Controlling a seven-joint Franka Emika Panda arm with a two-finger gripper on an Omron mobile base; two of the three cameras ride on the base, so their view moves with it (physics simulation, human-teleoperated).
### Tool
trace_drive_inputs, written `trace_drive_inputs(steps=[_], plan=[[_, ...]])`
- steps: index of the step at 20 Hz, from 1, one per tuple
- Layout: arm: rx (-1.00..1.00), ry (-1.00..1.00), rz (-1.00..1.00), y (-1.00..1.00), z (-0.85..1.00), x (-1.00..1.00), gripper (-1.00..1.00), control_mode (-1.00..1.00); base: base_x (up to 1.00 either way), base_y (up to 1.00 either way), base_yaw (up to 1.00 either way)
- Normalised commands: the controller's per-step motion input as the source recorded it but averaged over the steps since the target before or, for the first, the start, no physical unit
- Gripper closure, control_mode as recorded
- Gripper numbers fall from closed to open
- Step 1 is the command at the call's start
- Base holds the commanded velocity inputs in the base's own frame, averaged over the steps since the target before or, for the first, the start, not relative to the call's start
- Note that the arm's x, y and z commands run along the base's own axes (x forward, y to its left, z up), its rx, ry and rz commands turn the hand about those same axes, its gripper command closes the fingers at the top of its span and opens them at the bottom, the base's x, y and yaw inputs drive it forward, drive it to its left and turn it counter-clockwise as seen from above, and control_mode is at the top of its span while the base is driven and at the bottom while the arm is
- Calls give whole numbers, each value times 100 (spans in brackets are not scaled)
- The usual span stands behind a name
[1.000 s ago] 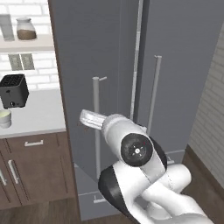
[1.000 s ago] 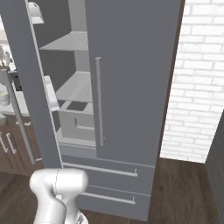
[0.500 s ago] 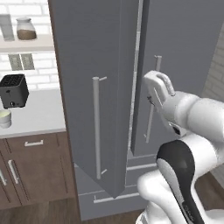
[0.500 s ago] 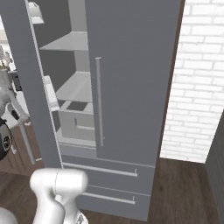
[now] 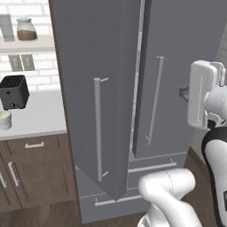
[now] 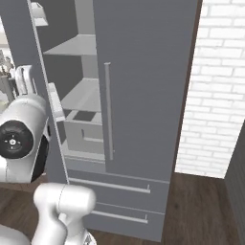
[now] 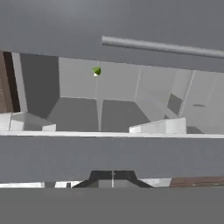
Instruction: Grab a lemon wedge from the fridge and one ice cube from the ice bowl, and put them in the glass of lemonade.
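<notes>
The fridge (image 5: 177, 48) (image 6: 143, 72) is tall and matte grey, its left door (image 5: 93, 88) swung out toward me and its right door closed. Through the gap between the doors, the hand view shows a tiny yellow-green lemon wedge (image 7: 96, 71) on a pale shelf deep inside. My gripper (image 7: 113, 177) is shut and empty, well short of the wedge; it hangs in front of the right door (image 5: 183, 92). A small cream-white cup, the glass of lemonade (image 5: 4, 119), stands on the counter at far left. The ice bowl and ice cube are out of view.
A black toaster (image 5: 13, 91) sits on the white counter (image 5: 40, 115) above brown drawers (image 5: 26, 173). A jar (image 5: 26, 29) stands on the wall shelf. Bare shelves (image 6: 79, 48) and a drawer bin show inside the fridge. A white brick wall (image 6: 220, 86) flanks the fridge's right side.
My arm has swung from in front of the open left door across to the right, and the hand now faces the gap between the doors. The gripper stayed shut.
</notes>
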Motion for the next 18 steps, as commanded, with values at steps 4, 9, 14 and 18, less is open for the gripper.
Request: trace_drive_inputs(steps=[4, 9, 14, 18], plan=[[20, 3, 6, -3, -7, 45, -100, -100, 0, 0, 0], [17, 12, 6, 0, -15, 70, -100, -100, 0, 0, 0], [4, 16, 2, 21, -16, 87, -100, -100, 0, 0, 0], [-7, 11, 10, 39, -20, 99, -100, -100, 0, 0, 0]])
